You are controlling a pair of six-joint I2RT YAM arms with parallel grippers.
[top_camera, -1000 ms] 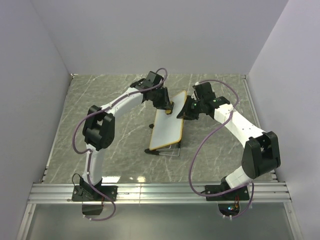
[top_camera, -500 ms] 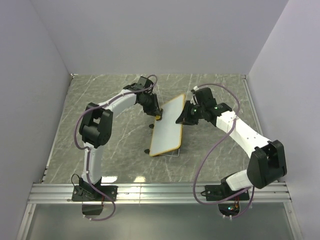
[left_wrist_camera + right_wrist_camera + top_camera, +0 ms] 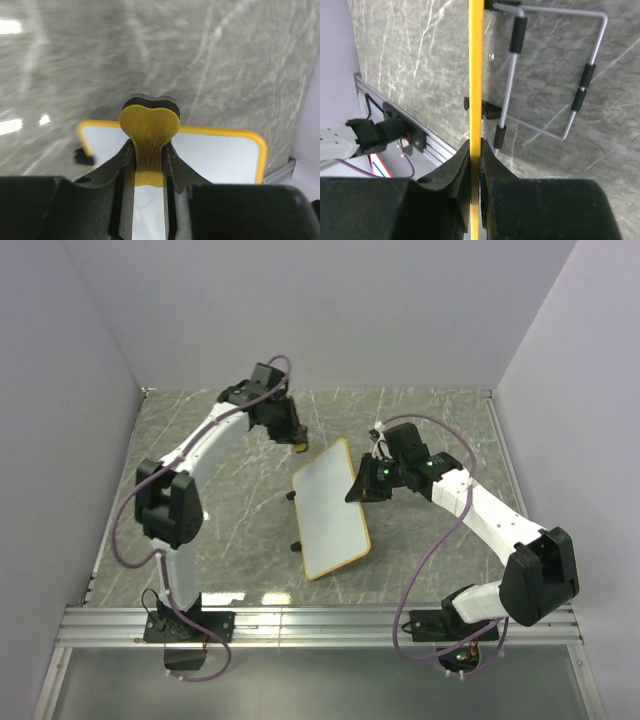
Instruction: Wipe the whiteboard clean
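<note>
With the right fingers (image 3: 492, 167) clamped on the rim of the board (image 3: 330, 512), tilted over mid-worktop (image 3: 240, 512), and the left fingers (image 3: 117, 165) pinching the eraser (image 3: 149, 122) just beyond its far corner, any wipe should press flat and lightly, lest the board twist.

Left arm (image 3: 205, 438) and right arm (image 3: 490, 518): white shells, bulky black joints. A purple cable (image 3: 420, 419) trails each. Left claw (image 3: 149, 145) and right claw (image 3: 476, 147) are black.
</note>
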